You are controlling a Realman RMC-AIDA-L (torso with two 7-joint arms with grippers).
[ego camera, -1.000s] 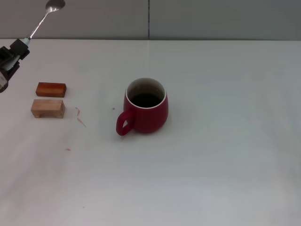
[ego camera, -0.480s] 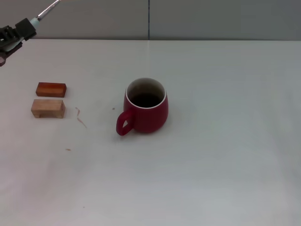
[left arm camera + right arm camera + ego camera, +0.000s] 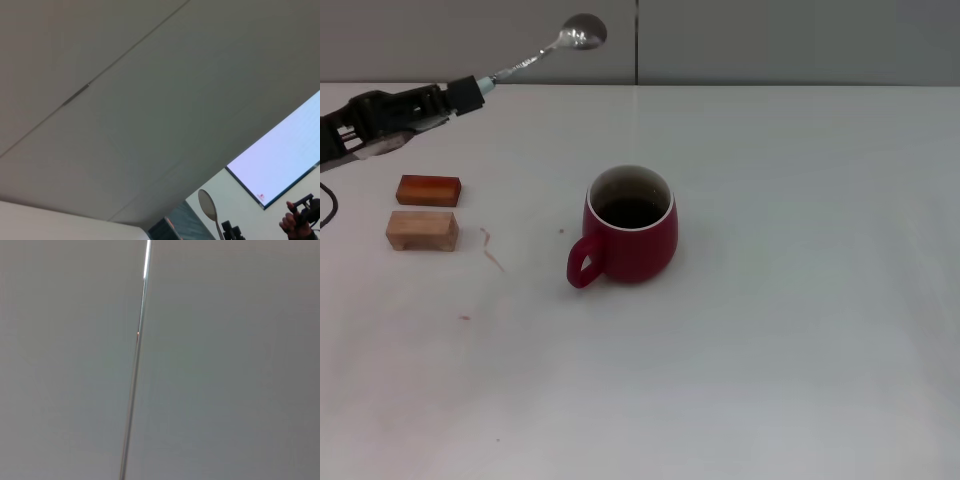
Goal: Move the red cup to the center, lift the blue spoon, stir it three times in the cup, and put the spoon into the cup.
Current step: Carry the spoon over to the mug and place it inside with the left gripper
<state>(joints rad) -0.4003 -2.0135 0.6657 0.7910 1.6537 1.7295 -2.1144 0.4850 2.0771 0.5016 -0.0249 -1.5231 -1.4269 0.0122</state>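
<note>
Left gripper swung inward from far-left corner, jaws closed on spoon; cup mid-worktop.

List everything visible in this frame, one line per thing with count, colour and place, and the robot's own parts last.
red cup: one, dark red with white rim, upright mid-table, handle toward the robot's left front.
blue spoon: one, pale handle end and grey metal bowl, held in the air above the table's far left, bowl pointing up and toward the centre.
wooden blocks: two, reddish-brown and pale tan, one behind the other on the table's left.
table: one, white.
wall: grey, behind the table.
left gripper: black, far left, closed on the spoon's handle.
right gripper: not in view.
</note>
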